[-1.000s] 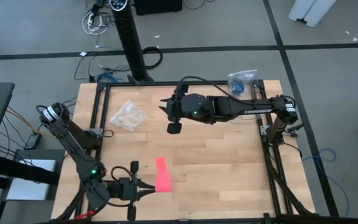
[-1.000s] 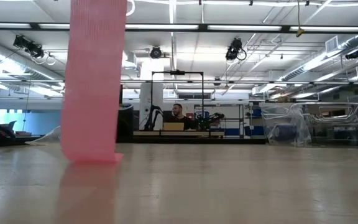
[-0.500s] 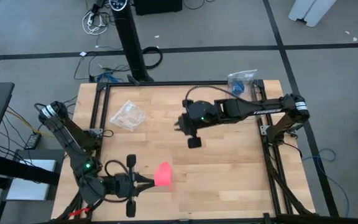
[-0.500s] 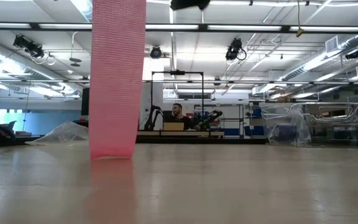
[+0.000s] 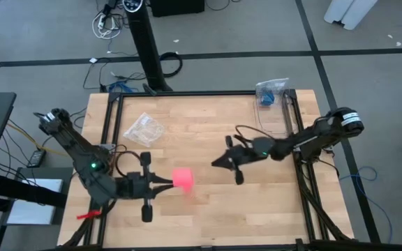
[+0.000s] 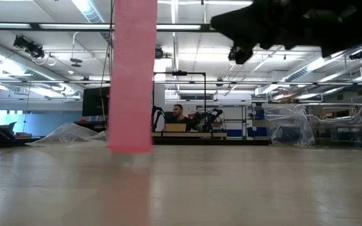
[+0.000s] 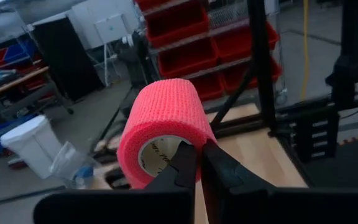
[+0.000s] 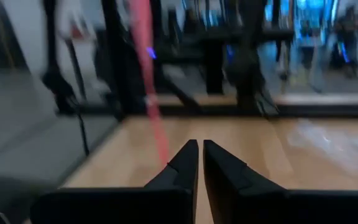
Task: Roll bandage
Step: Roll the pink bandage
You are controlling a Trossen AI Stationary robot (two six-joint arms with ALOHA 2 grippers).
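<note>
We see the left tool [image 5: 167, 183] clamped on the bandage [image 5: 183, 178] roll; the right tool [image 5: 216, 162], jaws nearly closed and empty, sits well apart.

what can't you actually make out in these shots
- Low view: the bandage is cut off by the top edge, so its upper end is unseen.
- Low view: the right gripper is a dark shape cut by the top edge.
- Right wrist view: blurred; the bandage is only a pink streak.
- Left wrist view: the left gripper hides part of the roll's core.

Even bright overhead lighting from ceiling strip lights [image 6: 168, 26], soft shadows; right wrist view motion-blurred throughout, background beyond the left gripper's [image 7: 199, 155] fingertips soft.
</note>
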